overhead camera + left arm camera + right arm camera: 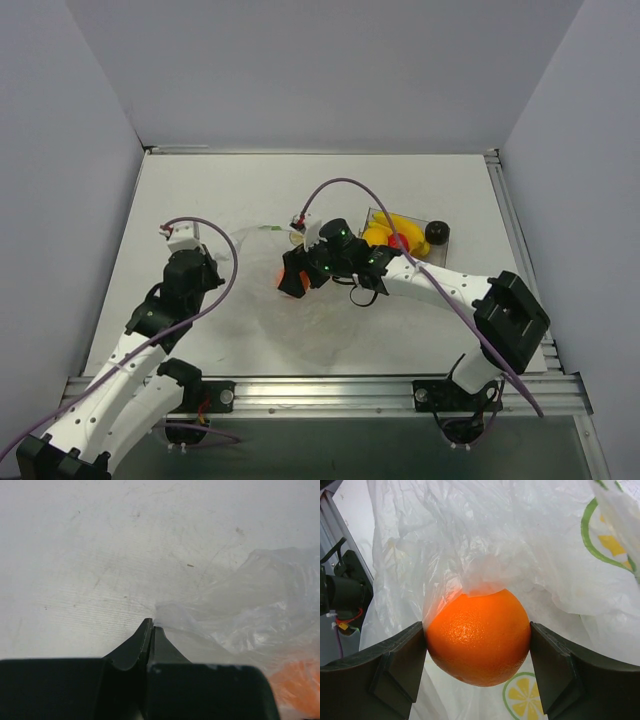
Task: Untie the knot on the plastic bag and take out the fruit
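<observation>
On the bench (200, 200), the right hand (477, 647) is clamping the orange ball (475, 630), half under the film of the plastic bag (520, 540), while the left hand (151, 627), pressed together, is pinching that bag's thin edge.

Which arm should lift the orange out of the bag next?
Right. The right fingers grip the orange under the plastic bag; the left fingers pinch the bag's edge, likely anchoring it.

White table (200, 190): translucent plastic bag (300, 325) spread at centre; clear box (372, 216) just right of it.
</observation>
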`<state>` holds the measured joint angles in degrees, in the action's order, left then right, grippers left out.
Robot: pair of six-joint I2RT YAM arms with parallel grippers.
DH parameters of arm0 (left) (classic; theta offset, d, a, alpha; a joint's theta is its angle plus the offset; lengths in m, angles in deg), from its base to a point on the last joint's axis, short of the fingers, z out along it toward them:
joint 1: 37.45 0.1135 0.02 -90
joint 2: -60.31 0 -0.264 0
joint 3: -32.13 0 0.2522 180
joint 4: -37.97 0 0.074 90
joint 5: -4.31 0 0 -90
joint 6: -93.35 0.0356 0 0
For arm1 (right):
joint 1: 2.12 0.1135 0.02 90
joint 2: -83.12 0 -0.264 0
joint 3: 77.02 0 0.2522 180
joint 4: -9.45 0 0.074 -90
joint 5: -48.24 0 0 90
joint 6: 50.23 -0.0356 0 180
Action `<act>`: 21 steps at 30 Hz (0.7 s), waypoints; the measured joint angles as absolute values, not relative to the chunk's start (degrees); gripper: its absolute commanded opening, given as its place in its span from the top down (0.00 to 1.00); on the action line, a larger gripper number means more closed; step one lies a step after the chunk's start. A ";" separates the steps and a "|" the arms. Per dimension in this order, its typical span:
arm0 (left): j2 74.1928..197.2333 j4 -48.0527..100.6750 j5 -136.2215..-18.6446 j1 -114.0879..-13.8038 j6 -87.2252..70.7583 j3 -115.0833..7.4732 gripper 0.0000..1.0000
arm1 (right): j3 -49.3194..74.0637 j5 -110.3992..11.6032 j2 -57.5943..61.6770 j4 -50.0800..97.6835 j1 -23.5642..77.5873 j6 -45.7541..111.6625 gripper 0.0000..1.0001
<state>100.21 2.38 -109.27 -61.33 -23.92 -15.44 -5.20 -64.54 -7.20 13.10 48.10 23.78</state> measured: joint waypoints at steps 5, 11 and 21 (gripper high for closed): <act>101.47 -1.35 -113.64 -60.78 -23.16 -16.31 1.00 | -6.34 -64.52 -5.63 12.55 47.18 23.78 0.66; 101.06 -3.89 -109.53 -60.12 -21.52 -20.07 0.15 | -6.97 -64.59 -5.37 12.40 46.31 23.80 0.66; 95.07 -3.76 -89.77 -59.99 -24.07 -23.79 0.04 | -0.37 -62.20 -13.98 13.18 49.41 27.52 0.66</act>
<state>95.07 -3.76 -89.77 -59.99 -24.07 -23.79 -0.37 -62.20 -13.98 13.18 49.41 27.52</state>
